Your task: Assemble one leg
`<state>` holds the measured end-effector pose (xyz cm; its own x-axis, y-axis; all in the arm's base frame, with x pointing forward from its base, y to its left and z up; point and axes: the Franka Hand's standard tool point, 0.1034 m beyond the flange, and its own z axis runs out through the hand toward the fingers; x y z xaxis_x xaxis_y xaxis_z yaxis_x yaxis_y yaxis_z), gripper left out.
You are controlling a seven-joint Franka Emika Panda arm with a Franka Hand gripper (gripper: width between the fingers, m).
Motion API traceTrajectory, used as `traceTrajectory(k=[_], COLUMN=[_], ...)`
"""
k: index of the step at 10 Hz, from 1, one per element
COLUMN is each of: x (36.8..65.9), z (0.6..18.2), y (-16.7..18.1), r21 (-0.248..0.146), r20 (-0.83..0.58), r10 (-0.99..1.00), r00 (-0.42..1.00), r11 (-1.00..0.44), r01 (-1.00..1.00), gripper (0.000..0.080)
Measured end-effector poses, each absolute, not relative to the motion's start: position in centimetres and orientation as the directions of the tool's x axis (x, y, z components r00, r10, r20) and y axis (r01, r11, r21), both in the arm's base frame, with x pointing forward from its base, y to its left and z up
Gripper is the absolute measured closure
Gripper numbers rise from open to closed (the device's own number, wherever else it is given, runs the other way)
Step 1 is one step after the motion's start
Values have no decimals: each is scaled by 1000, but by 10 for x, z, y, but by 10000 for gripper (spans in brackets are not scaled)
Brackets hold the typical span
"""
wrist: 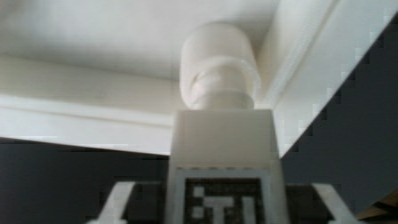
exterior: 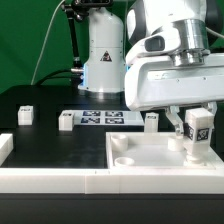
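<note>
My gripper (exterior: 196, 128) is shut on a leg (exterior: 197, 132), a small white block with a black-and-white tag facing the camera. It holds the leg upright over the large white square plate (exterior: 150, 160), near the plate's corner at the exterior view's right. In the wrist view the held leg (wrist: 224, 130) runs from between my fingers (wrist: 134, 195) down to its round peg end, which meets the white plate (wrist: 107, 60) near a corner. Three more legs stand on the table: one (exterior: 25, 116), one (exterior: 66, 121) and one (exterior: 151, 121).
The marker board (exterior: 100, 118) lies flat between the loose legs. Long white border rails (exterior: 70, 180) run along the front, with a short one (exterior: 5, 148) at the exterior view's left. The arm's white base (exterior: 103, 55) stands behind.
</note>
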<state>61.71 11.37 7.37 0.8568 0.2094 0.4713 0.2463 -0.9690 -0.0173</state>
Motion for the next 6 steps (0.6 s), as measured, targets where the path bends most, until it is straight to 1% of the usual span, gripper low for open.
traceTrajectory(k=[3, 6], x=[613, 615], z=[64, 63], y=[115, 118], r21=[-19, -32], r20=[465, 502], r10=[212, 167], r00=[859, 849], r11=[-968, -977], r01=[249, 211], gripper=[512, 512])
